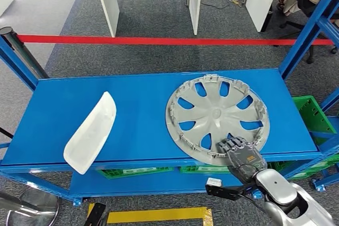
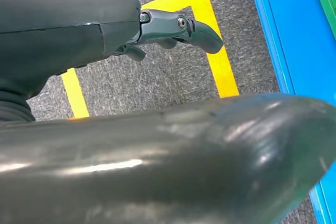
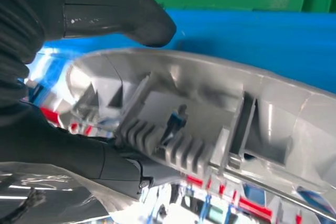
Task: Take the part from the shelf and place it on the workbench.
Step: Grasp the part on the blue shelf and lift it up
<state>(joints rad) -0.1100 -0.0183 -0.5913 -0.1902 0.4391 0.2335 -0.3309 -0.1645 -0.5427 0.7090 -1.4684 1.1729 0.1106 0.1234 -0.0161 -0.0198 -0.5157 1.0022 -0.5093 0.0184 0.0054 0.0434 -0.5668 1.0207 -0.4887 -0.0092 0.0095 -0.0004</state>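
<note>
Shelf boards (image 1: 140,115) of blue metal lie before me, and on the top one there are two parts: a grey wheel cover (image 1: 217,116) to the right, lying flat with its ribbed inner side up, and a white curved part (image 1: 91,132) to the left, well apart from it. The white part hangs a little over the front edge. Under the top board I see green crates (image 1: 135,172), and one more green crate (image 1: 311,114) stands beside the right post. Behind the shelf runs a red tape (image 1: 160,40) across the grey carpet, then white table legs (image 1: 108,1). On the floor near my feet is yellow tape (image 1: 155,215).

My right hand (image 1: 239,153) is at the near rim of the wheel cover. From the head view its fingers lie on top of the rim. The right wrist view shows more: my thumb (image 3: 118,17) is on one side of the rim (image 3: 190,114) and my darker fingers (image 3: 79,153) on the other side, so I pinch the rim between them.

My left hand (image 2: 99,40) hangs over the carpet and the yellow tape, beside the blue shelf edge (image 2: 273,51). It holds nothing; one finger (image 2: 182,30) is bent like a hook, and how the others lie I cannot tell
</note>
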